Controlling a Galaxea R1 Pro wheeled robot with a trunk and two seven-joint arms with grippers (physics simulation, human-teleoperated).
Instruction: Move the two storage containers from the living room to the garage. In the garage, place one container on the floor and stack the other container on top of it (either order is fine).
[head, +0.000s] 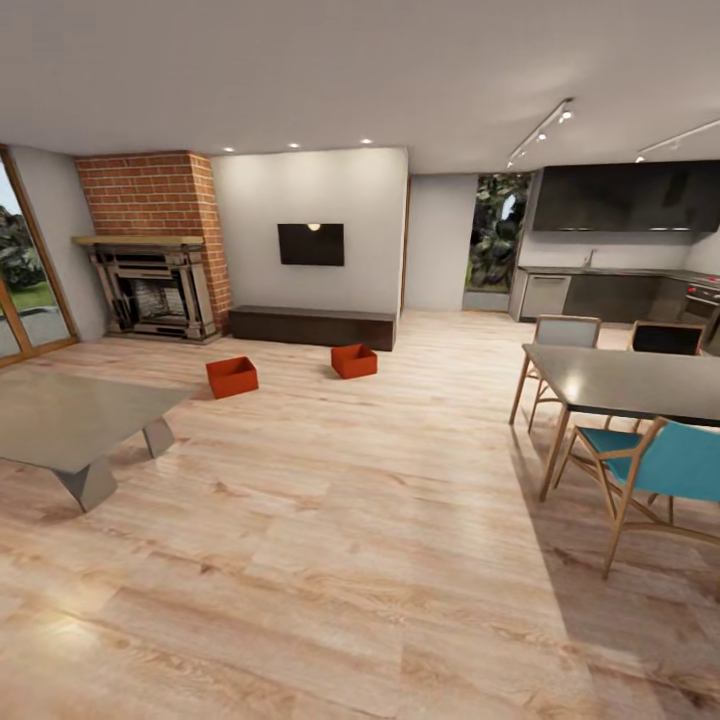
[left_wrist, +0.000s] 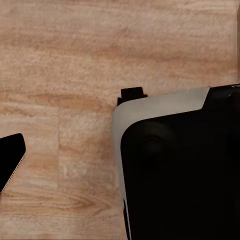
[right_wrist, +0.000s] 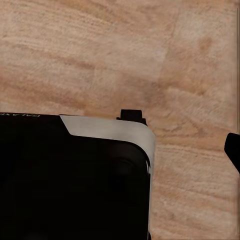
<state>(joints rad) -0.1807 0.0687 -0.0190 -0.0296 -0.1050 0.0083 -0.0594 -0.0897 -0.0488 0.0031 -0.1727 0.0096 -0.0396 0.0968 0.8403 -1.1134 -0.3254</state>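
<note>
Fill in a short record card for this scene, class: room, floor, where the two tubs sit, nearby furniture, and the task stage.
room: living room, open to a kitchen at the far right
floor: light wood planks
left tub: on the floor, in front of the fireplace
right tub: on the floor, just in front of the long low cabinet
tubs: apart, upright, not stacked
other furniture: wall TV, grey low table, dining table with chairs
task stage: neither tub picked up yet; both far across the room
</note>
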